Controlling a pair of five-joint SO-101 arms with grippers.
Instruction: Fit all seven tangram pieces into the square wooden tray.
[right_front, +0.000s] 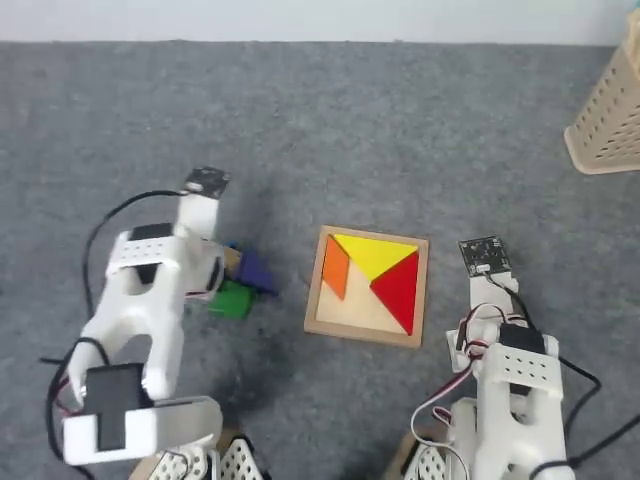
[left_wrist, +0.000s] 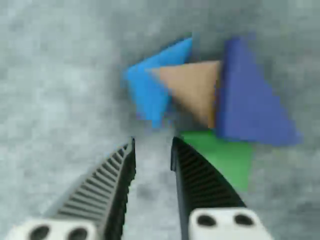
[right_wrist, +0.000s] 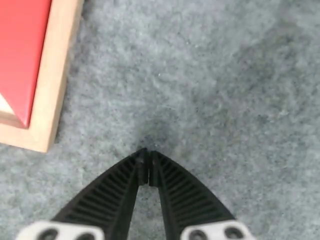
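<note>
Tray: the square wooden tray (right_front: 352, 308) lies flat on the grey felt-like table cover (right_front: 330, 130), near the middle of the high view. One of its corners shows in the right wrist view (right_wrist: 52, 90).

In the tray: three pieces are seated. The yellow triangle (right_front: 372, 254) sits at 12 o'clock, the orange piece (right_front: 336, 270) at 9 to 10 o'clock, and the red triangle (right_front: 399, 287) at 3 to 4 o'clock. The red one also shows in the right wrist view (right_wrist: 22, 55). Bare wood remains at 6 to 7 o'clock.

Loose pieces: four lie in a tight cluster on the cover at 9 o'clock from the tray, apart from it. The tan wooden triangle (left_wrist: 192, 90) lies between the light blue piece (left_wrist: 150, 82) and the dark blue triangle (left_wrist: 247, 100), touching both. The green piece (left_wrist: 225, 155) meets the dark blue triangle's edge.

Left gripper (left_wrist: 152, 145): it is poised over the cover just short of the cluster. The jaws are a little apart with nothing between them, and one finger (left_wrist: 200, 185) is just beside the green piece.

Right gripper (right_wrist: 148, 152): it is over bare cover at 3 to 4 o'clock from the tray, near the tray's corner and not touching it. The jaws are pressed together and hold nothing.

Elsewhere: a pale perforated container (right_front: 610, 110) stands at 2 o'clock from the tray, well apart from it.
</note>
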